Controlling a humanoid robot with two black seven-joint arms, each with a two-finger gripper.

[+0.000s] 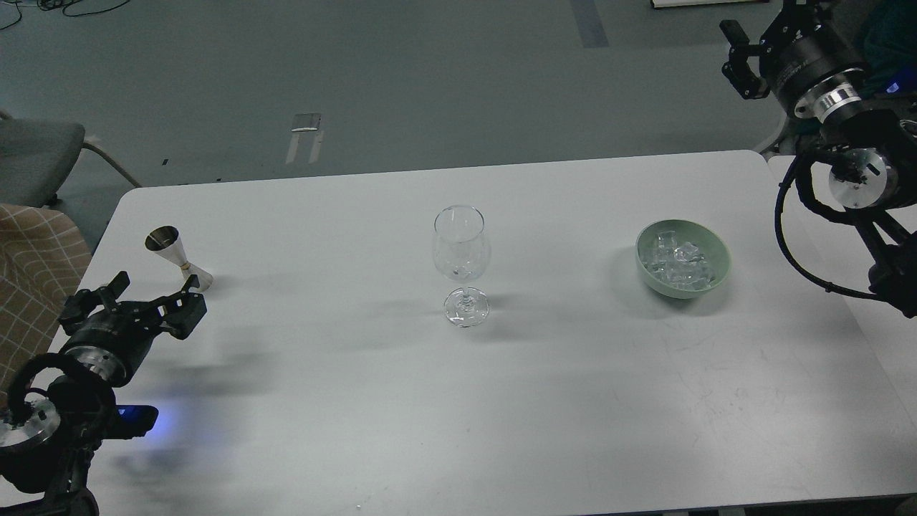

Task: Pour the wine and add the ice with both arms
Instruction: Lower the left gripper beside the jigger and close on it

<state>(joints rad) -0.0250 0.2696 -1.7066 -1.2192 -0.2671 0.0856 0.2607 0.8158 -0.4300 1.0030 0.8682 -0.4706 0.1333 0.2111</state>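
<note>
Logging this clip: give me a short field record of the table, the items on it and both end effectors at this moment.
surface: white rectangular table
centre: clear stemmed wine glass, upright, looks empty
right: pale green bowl holding clear ice cubes
left: small metal jigger, upright
left end effector: open, low over table, just short of jigger
right end effector: raised beyond table's far right corner, holds nothing; open

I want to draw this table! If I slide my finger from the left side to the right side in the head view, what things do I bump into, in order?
Left gripper → metal jigger → wine glass → green bowl of ice → right gripper, raised beyond the table's far corner.
</note>
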